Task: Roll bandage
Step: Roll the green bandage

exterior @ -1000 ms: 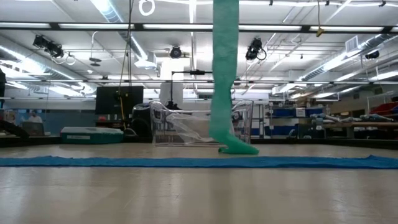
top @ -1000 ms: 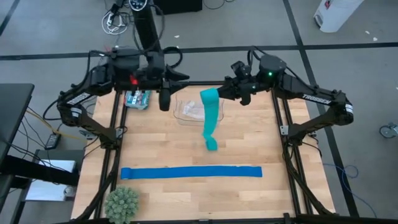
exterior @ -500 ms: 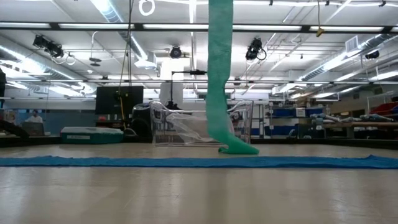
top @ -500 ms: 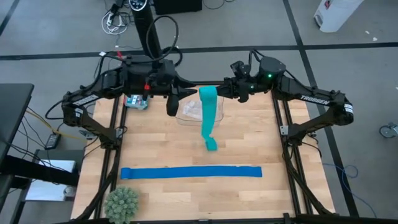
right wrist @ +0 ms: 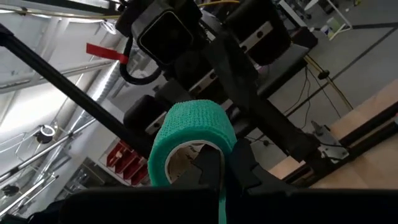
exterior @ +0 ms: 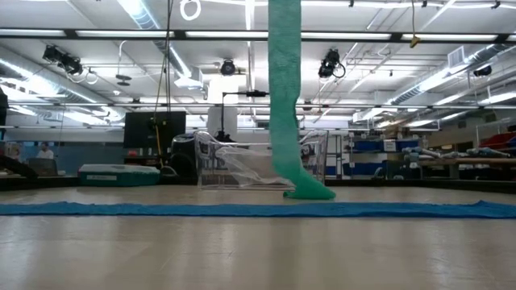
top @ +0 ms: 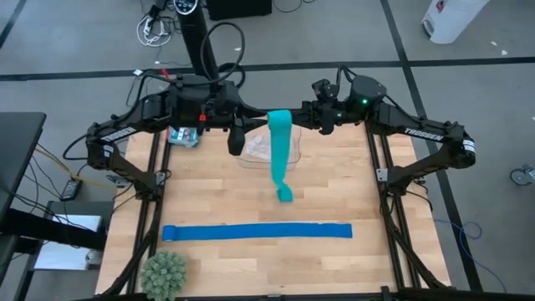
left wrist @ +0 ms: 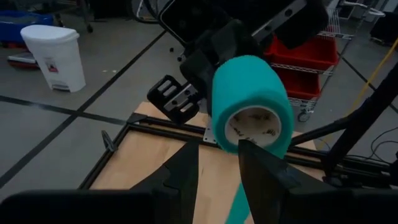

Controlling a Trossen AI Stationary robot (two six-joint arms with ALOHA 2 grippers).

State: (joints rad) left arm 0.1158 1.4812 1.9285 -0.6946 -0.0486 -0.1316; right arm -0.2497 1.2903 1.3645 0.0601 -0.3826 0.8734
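Near the front of the worktop (top: 251, 259), blue strip (top: 257, 232) lying flat. Past it, bandage (top: 282, 155) hanging, tail end touching the wood. Up high, teal roll (left wrist: 252, 102) pinched by right gripper (right wrist: 217, 168), clenched on the core. Left gripper (left wrist: 217, 163) half released, one finger at the core. To roll well: keep strip tight and edges lined up. "TROSSEN" on right arm (top: 415, 131).

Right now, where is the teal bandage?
In the high view the bandage hangs mid-table: its rolled end is held up by the right gripper, facing the left gripper, above the clear container; its tail touches the table.
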